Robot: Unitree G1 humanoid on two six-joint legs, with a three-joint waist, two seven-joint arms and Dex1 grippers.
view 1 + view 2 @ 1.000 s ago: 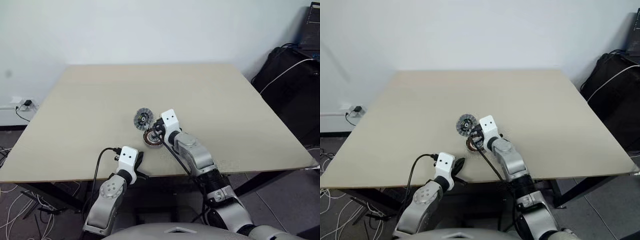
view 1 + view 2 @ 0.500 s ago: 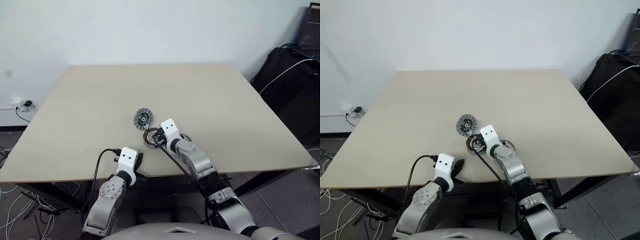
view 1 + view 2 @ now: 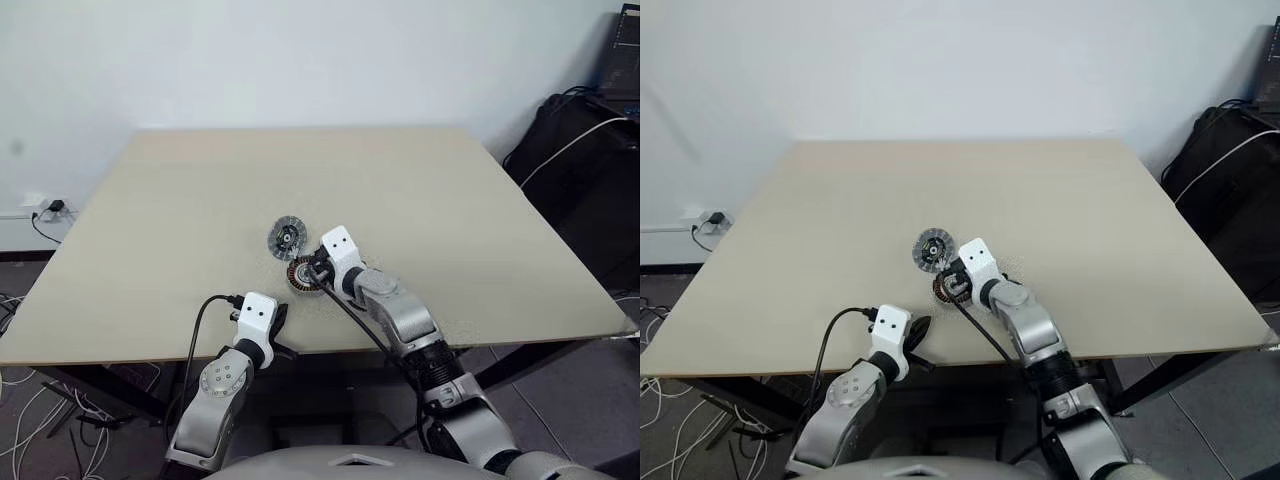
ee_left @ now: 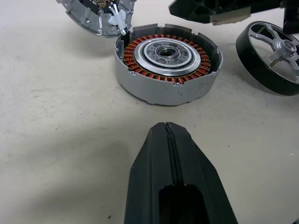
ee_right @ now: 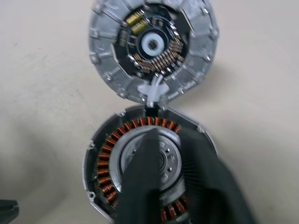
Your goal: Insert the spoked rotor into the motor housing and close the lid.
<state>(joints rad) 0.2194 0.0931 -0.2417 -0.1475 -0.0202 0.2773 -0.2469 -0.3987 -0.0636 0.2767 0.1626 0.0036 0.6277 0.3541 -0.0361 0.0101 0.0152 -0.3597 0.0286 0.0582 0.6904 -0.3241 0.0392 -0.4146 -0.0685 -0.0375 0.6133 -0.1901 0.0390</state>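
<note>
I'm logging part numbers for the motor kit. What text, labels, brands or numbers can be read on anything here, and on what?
None can be read.
motor housing: no markings visible.
lid: circuit parts inside, any print too small and blurred to read.
spoked rotor: no markings visible.

The worktop (image 3: 200, 200) is a plain beige rectangular surface with a matte, faintly speckled finish. Three parts lie directly on it, grouped near the front edge at centre. The motor housing (image 4: 167, 63) rests flat with its open side up, exposing a ring of copper windings around a pale centre. The lid (image 5: 153, 46) lies at the housing's 12 o'clock, touching its rim, ribbed face with dark centre upward. The spoked rotor (image 4: 273, 55) lies flat at the housing's 3 o'clock, just beside it.
</note>
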